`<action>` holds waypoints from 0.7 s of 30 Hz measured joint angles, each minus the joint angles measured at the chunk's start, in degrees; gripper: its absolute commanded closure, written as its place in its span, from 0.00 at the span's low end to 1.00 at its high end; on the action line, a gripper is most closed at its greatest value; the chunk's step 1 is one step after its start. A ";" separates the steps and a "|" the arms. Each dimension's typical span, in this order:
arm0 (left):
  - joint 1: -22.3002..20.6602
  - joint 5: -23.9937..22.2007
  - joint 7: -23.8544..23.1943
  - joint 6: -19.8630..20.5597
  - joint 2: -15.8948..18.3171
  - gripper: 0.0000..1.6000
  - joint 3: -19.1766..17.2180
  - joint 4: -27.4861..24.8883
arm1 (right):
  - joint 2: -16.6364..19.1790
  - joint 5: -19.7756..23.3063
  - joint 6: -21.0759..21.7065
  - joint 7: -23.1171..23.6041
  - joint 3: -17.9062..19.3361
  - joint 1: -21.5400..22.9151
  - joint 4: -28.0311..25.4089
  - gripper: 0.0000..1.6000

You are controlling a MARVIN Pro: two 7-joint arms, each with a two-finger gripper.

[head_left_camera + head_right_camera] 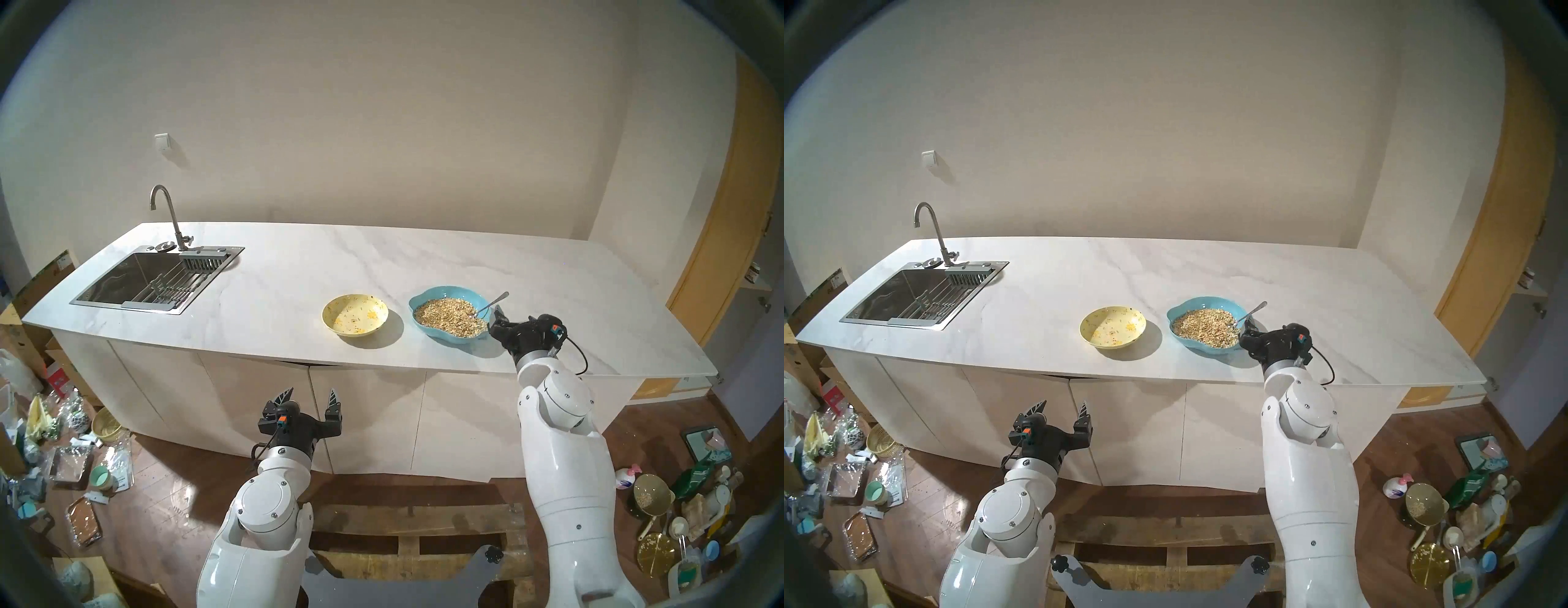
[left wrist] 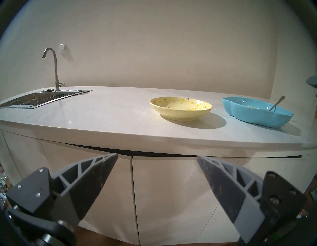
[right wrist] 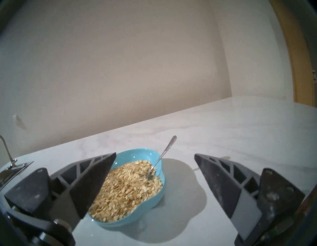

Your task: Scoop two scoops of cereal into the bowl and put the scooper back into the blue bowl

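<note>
While the right arm reaches over the counter: right gripper [image 3: 155, 154] spread wide, empty.
Blue bowl [image 3: 137, 154]: just ahead, leftward, heaped with cereal [image 3: 127, 187].
Scooper [image 3: 161, 158]: leaning in it, handle away.
Yellow bowl [image 1: 355, 314]: farther left, seemingly empty.
Left gripper [image 2: 157, 157]: released, below counter edge.

A home kitchen, used as a robot test space. A long marble-look counter [image 1: 297, 271] on plain white cabinets [image 1: 254, 403] runs along a bare beige wall, with a steel sink [image 1: 152, 280] and gooseneck tap [image 1: 167, 212] at its 9 o'clock end. A wall switch [image 1: 162, 141] sits above the tap, and a wooden door frame [image 1: 721, 212] stands at 3 o'clock. Household clutter [image 1: 63, 446] lies on the wood floor [image 1: 169, 501] at 8 and 4 o'clock
</note>
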 measured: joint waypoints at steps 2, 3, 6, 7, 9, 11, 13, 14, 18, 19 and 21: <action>0.01 0.00 0.00 0.00 0.00 0.00 0.00 0.00 | -0.14 0.54 0.48 -0.06 0.44 1.93 0.49 0.00; 0.01 0.00 0.00 0.00 0.00 0.00 0.00 0.00 | -0.26 0.85 0.78 -0.12 0.60 3.18 0.91 0.00; 0.02 0.00 0.00 0.01 0.01 0.00 0.00 -0.01 | -0.66 1.38 1.36 -0.20 0.77 5.18 1.76 0.00; 0.02 -0.02 0.00 0.01 0.01 0.00 -0.01 -0.01 | -0.86 1.61 1.59 -0.20 0.80 5.52 2.06 0.00; 0.02 -0.02 0.00 0.01 0.00 0.00 0.00 -0.02 | -1.19 1.97 2.05 -0.22 0.76 6.02 3.00 0.00; 0.02 -0.02 0.01 0.01 0.02 0.00 0.00 -0.02 | -1.52 2.23 2.37 -0.30 0.63 6.17 3.94 0.00; 0.02 -0.02 0.01 0.01 0.01 0.00 0.00 -0.02 | -1.69 2.36 2.43 -0.34 0.37 6.41 5.35 0.00; 0.02 -0.02 0.01 0.01 0.02 0.00 0.00 -0.02 | -1.75 2.36 2.41 -0.33 -0.01 6.44 6.07 0.00; 0.02 -0.02 0.02 0.01 0.02 0.00 0.00 0.00 | -2.09 2.36 2.32 -0.19 -0.94 6.57 7.31 0.00; 0.02 -0.02 0.02 0.01 0.02 0.00 0.00 0.00 | -2.16 2.36 2.32 -0.18 -1.14 6.67 7.47 0.00; 0.02 -0.02 0.02 0.01 0.02 0.00 0.00 0.01 | -2.23 2.36 2.32 -0.19 -1.55 6.99 7.88 0.00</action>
